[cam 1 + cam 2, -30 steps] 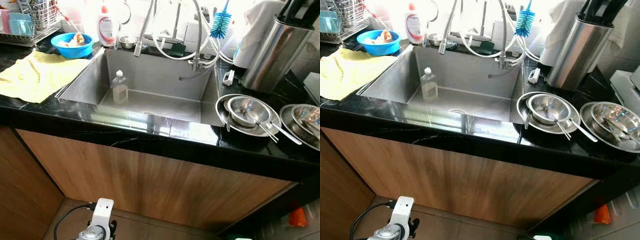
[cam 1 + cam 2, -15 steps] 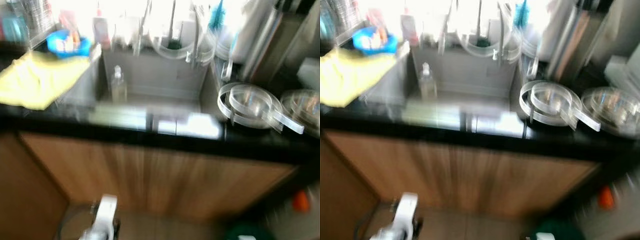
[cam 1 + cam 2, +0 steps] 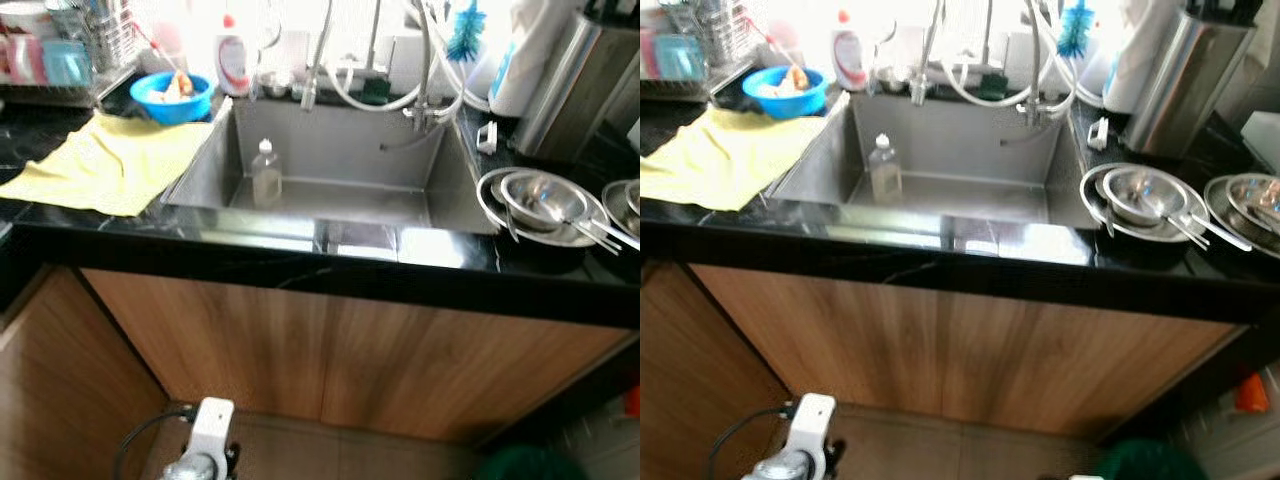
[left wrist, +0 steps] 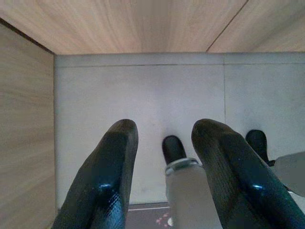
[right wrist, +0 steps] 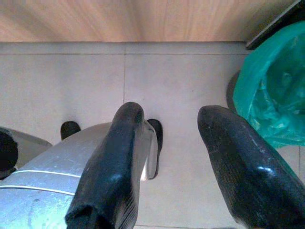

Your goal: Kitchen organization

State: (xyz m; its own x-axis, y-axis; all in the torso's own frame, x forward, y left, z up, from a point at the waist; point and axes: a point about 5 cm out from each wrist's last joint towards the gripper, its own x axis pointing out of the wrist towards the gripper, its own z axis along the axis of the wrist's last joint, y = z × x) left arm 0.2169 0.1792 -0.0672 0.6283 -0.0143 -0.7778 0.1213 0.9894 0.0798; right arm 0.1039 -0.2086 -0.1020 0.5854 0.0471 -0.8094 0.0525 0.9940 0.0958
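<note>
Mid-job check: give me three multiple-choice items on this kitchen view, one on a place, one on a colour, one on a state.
1. Where is the clear bottle?
A. in the sink
B. on the cloth
C. on the floor

2. What colour is the cloth left of the sink?
A. red
B. yellow
C. black

3. How is the left hand?
A. shut on a cup
B. shut on the cloth
C. open, holding nothing

Answers: 1 A, it stands upright inside the basin; 2 B, pale yellow on the black counter; 3 C, its fingers are apart above the floor.
</note>
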